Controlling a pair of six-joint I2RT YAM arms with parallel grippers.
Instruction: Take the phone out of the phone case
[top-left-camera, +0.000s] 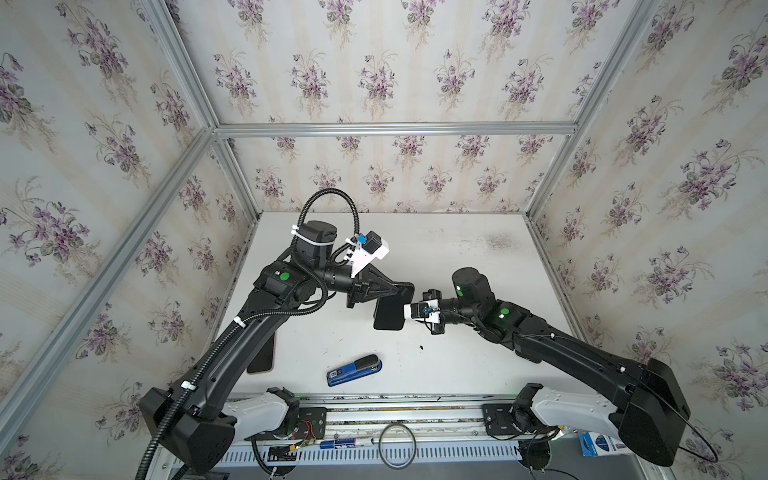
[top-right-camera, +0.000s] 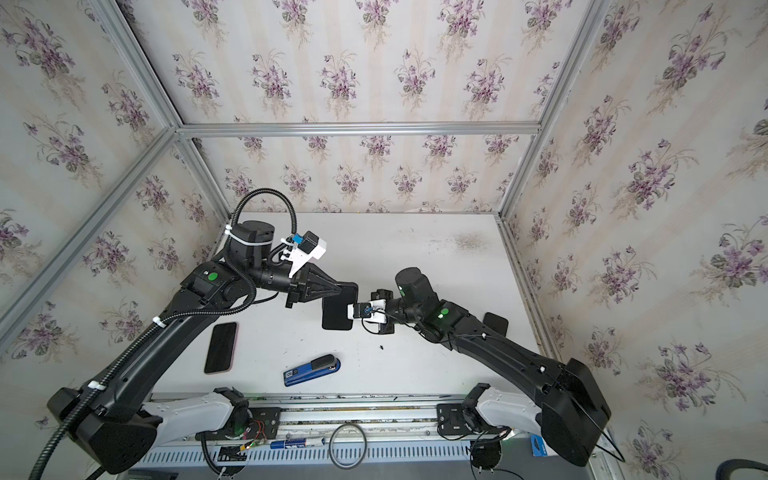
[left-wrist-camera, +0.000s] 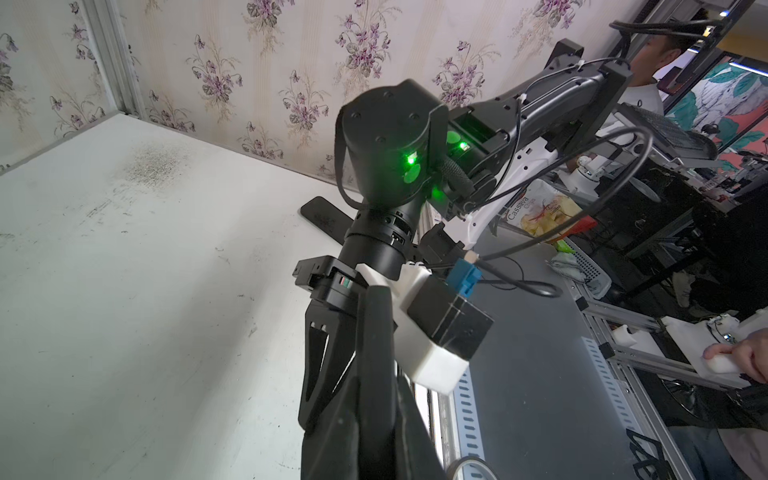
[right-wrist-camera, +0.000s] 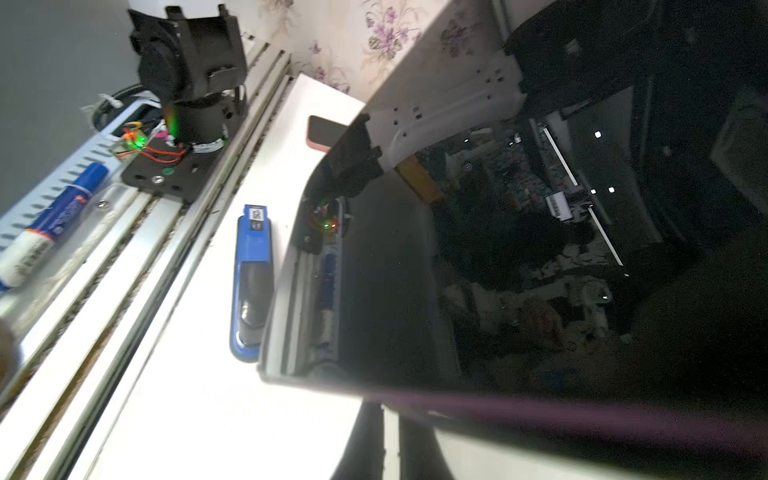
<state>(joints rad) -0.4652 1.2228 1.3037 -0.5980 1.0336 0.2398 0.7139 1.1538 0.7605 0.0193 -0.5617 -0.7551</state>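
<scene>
Both arms meet above the middle of the white table (top-left-camera: 457, 257). My right gripper (top-left-camera: 405, 311) is shut on the edge of a flat black slab, the phone (top-left-camera: 388, 313). In the right wrist view the phone's glossy screen (right-wrist-camera: 519, 270) fills the frame above the fingers (right-wrist-camera: 370, 449). My left gripper (top-left-camera: 409, 291) is shut on a thin black piece with a rounded corner, the phone case (top-left-camera: 399, 289), seen edge-on in the left wrist view as a narrow black strip (left-wrist-camera: 376, 332). Phone and case lie against each other; whether they are apart I cannot tell.
A blue stapler (top-left-camera: 354, 370) lies near the front edge. Another dark phone with a pink rim (top-right-camera: 220, 347) lies at the left under my left arm. A flat black item (top-right-camera: 495, 323) lies by my right arm. Walls close three sides.
</scene>
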